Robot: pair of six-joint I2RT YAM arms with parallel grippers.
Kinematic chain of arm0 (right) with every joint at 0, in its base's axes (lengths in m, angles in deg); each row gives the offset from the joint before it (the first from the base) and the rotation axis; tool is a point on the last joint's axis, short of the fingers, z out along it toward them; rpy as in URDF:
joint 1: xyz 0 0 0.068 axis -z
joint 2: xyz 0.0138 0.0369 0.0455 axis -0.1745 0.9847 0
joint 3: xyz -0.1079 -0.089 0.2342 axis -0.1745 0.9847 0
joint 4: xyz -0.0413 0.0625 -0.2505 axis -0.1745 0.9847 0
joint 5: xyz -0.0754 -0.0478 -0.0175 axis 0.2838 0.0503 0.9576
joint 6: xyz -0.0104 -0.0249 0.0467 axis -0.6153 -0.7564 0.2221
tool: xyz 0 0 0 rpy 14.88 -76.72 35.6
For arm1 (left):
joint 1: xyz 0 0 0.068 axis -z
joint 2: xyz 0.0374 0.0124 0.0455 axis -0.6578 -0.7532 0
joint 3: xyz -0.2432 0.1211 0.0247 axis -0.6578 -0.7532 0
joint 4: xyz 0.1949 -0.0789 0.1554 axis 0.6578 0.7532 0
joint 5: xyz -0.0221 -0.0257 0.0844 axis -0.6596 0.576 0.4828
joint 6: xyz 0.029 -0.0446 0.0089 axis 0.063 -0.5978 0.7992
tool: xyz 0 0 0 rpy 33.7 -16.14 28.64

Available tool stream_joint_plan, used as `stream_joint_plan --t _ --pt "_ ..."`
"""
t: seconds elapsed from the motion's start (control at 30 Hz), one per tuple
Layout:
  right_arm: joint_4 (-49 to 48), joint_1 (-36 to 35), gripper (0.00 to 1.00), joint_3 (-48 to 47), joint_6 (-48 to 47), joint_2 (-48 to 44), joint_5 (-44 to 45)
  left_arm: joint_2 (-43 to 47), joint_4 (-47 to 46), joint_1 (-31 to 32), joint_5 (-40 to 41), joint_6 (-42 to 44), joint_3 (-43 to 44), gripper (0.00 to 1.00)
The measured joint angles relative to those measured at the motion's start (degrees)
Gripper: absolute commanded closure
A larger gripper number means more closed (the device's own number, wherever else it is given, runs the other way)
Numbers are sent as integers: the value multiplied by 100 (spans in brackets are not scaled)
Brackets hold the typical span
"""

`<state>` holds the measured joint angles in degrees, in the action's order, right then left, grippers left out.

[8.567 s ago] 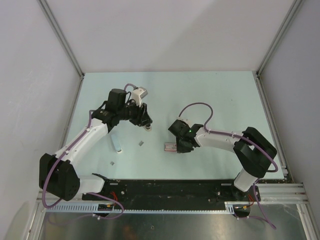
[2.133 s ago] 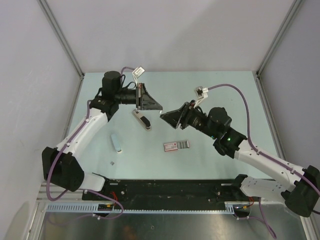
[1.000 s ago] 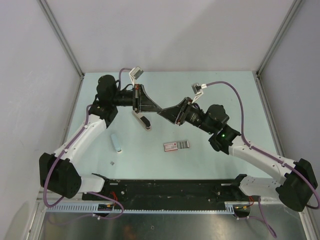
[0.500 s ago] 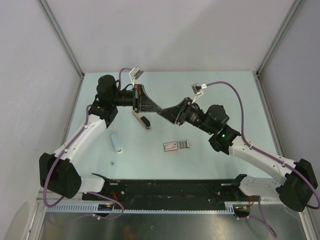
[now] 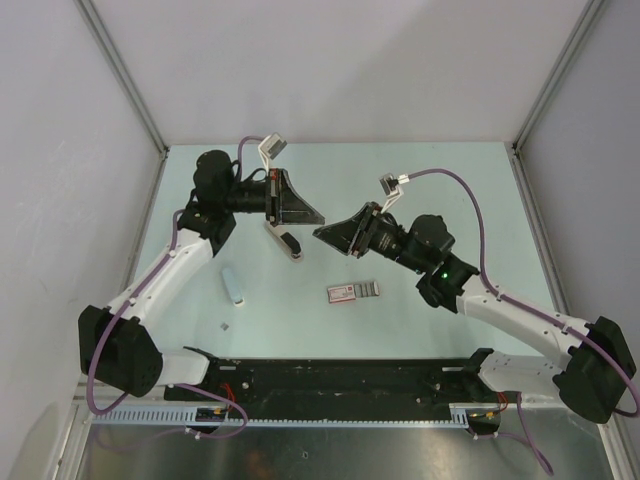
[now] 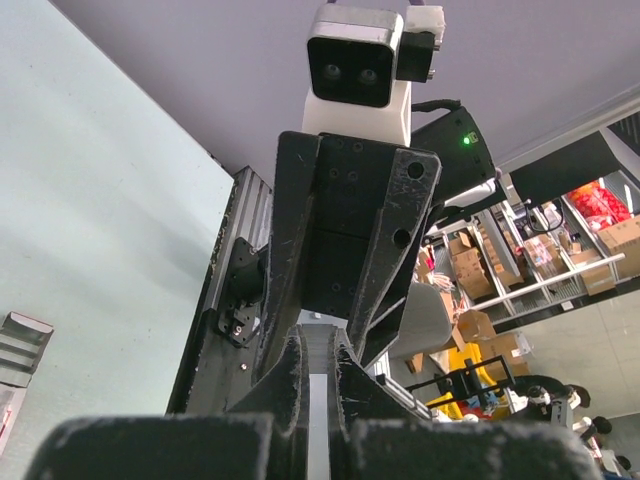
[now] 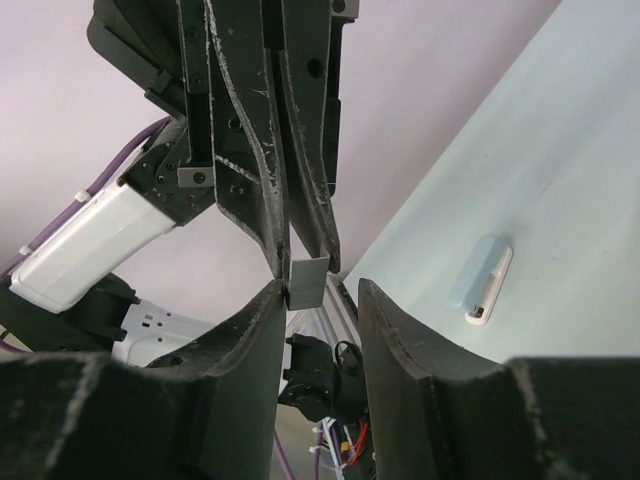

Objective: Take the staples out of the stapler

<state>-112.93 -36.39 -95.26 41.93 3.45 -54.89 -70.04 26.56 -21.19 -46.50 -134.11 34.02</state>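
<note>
Two arms meet in mid-air above the pale green bench (image 5: 450, 180).

Far left, near the front edge, lies a small grey scrap (image 5: 224, 326). Beyond it is a pale blue oblong plastic piece (image 5: 233, 285), which also shows at the right of the right wrist view (image 7: 483, 280).

The left gripper (image 5: 318, 217) points rightward, raised off the bench. Its jaws stand narrow, pinching a short grey metal strip of staples (image 7: 308, 280) at the very tips. In its own wrist view the left gripper (image 6: 318, 350) shows only a thin pale sliver between the nearly closed fingers.

The small black-and-white stapler body (image 5: 288, 243) rests on the bench just below and to the left of these tips, apart from both grippers.

The right gripper (image 5: 328, 238) faces the left one tip to tip. In its wrist view the right gripper (image 7: 315, 295) has its jaws parted, one finger either side of the held strip. Whether a finger touches the strip cannot be told.

A flat pink-and-grey pack (image 5: 354, 291) lies on the bench right of the stapler body and nearer the arm bases. Its ridged grey end appears at the left edge of the left wrist view (image 6: 20, 340).
</note>
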Motion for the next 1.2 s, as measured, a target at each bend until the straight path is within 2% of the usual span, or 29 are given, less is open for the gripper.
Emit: stream_joint_plan --t 0.37,0.77,0.9,1.07,1.13,1.2 --pt "-57 17 64 13 22 -74 42 13 -39 0 13 -2 -37 100" --pt "-190 55 82 42 133 -61 -9 63 -116 -11 44 -2 -109 98" --pt "-188 57 87 42 149 -61 -15 68 -118 -11 52 2 -109 81" --pt "-170 57 91 42 140 -63 -17 72 -116 -26 127 55 -111 36" --pt "-79 57 91 42 101 -68 -15 76 -66 -66 153 111 -107 28" --pt "151 66 90 42 7 -101 17 79 243 -125 195 380 -33 24"
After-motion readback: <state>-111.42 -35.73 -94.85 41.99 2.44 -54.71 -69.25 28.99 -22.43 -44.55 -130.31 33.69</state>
